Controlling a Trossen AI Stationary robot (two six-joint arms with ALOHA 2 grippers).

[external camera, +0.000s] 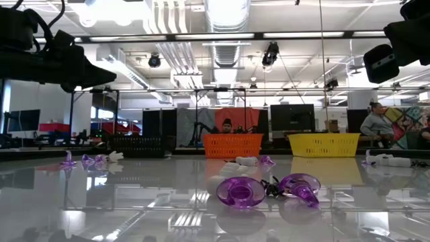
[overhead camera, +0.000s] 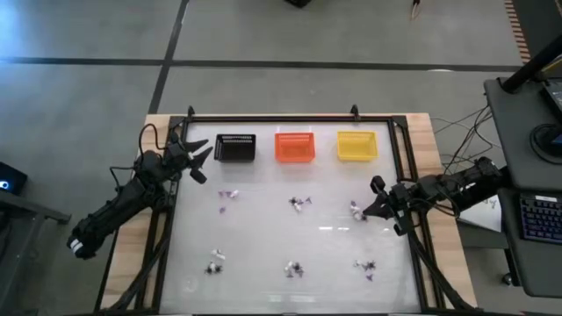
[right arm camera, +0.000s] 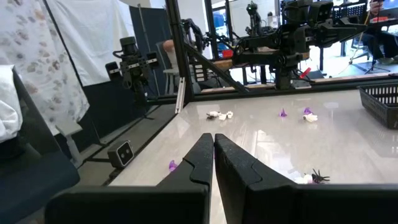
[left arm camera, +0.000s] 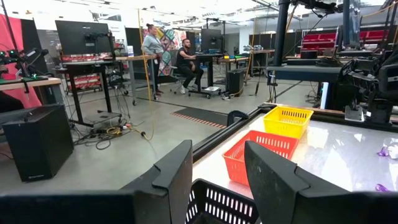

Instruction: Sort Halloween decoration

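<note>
High view: trinkets still scattered

I see the left gripper spread open, empty, beside the black basket. The right gripper is pinched closed, holding nothing, near trinkets lying in small clusters across the table.

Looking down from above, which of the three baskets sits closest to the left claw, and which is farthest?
1. Black basket, right beside the left claw, at the left of the row.
2. Orange basket, in the middle.
3. Yellow basket, at the right end.
</note>
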